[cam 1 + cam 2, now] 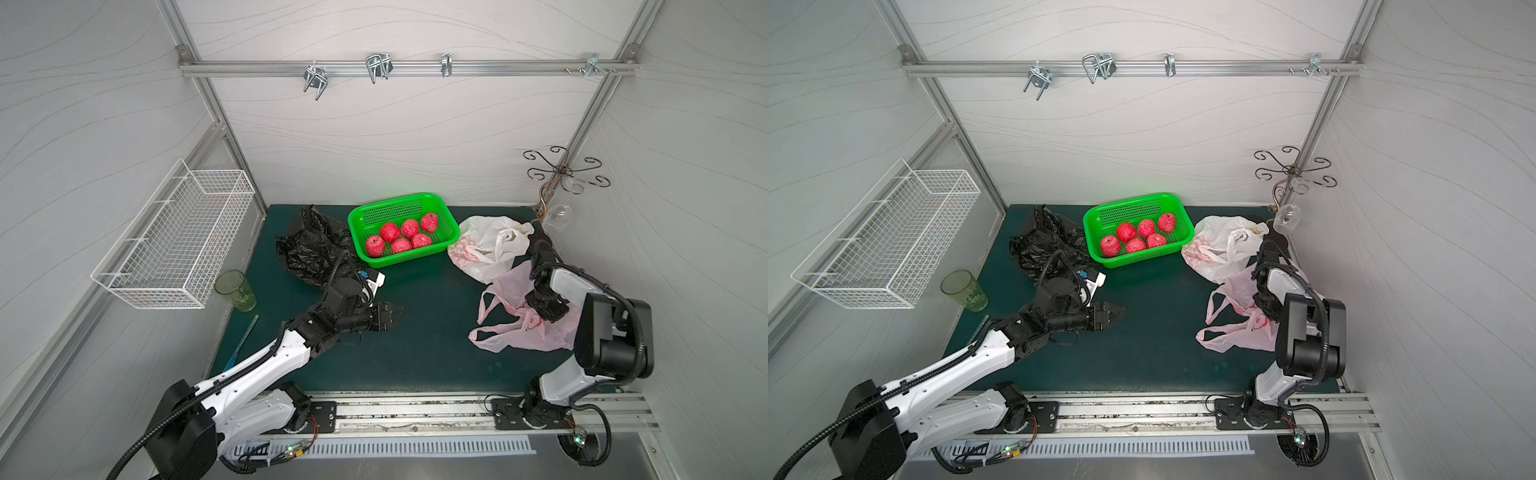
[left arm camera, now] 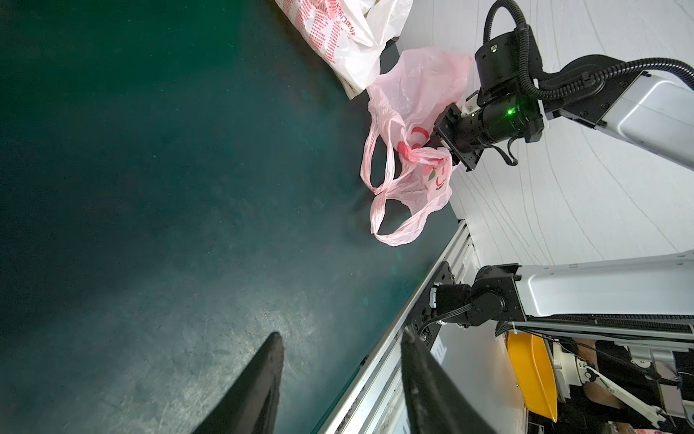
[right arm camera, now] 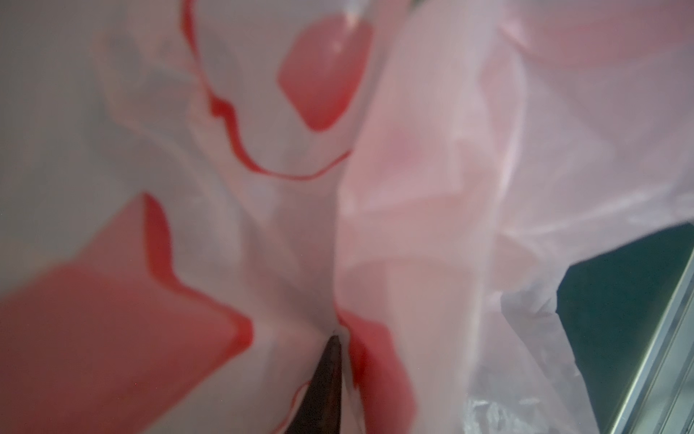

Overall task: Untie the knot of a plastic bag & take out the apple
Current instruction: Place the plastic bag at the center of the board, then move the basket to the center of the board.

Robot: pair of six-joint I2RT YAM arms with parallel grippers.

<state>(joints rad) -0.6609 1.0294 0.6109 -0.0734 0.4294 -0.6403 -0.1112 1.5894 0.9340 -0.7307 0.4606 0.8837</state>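
Left hand (image 1: 395, 311) jaws apart, empty, hovering mid-bench (image 1: 415, 340), likely standing by to help. Right hand (image 2: 428, 147) buried in pink bag (image 1: 515, 338) at its knot (image 2: 413, 154), near the bench's right edge. Pinching or loose, can't tell. No apple visible inside. Farther: white bag (image 1: 490, 245), black bag (image 1: 311, 249), green basket (image 1: 361, 216) holding six apples (image 1: 390, 232). Nothing blocks.

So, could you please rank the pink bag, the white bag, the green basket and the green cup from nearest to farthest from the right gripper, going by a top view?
1. Pink plastic bag: touching the right gripper, on the right side.
2. White plastic bag: just behind it, right rear.
3. Green basket: rear centre.
4. Green cup: far left edge.
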